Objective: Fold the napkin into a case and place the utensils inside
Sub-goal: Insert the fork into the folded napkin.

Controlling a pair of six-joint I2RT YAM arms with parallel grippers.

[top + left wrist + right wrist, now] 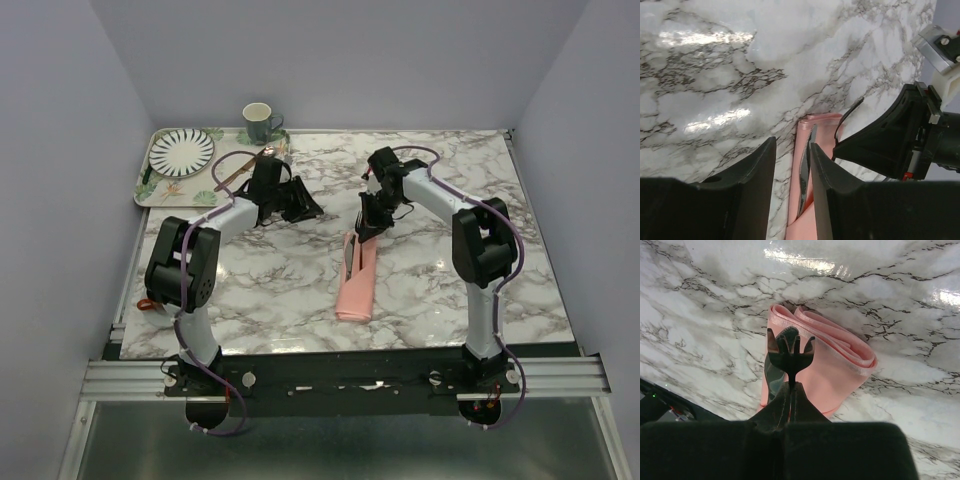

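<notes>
The napkin, folded into a narrow salmon-pink case (pixel 356 288), lies lengthwise in the middle of the table. A silver knife (pixel 349 258) sticks out of its far end, its serrated blade (pixel 805 167) resting on the cloth. My right gripper (pixel 368 228) hovers over that end, shut on the neck of a fork (pixel 790 349). The tines point away from the case's opening (pixel 832 357), with the right gripper (pixel 791 390) just above the cloth. My left gripper (pixel 300 205) is to the left of the case, low over the marble. Its jaws stand apart with nothing between them (pixel 792 167).
At the far left corner sits a leaf-patterned tray (pixel 145 187) holding a striped plate (pixel 182 152), a spoon and a brown-handled utensil (pixel 243 166). A green mug (pixel 258 122) stands on the tray. Grey walls enclose the table on three sides.
</notes>
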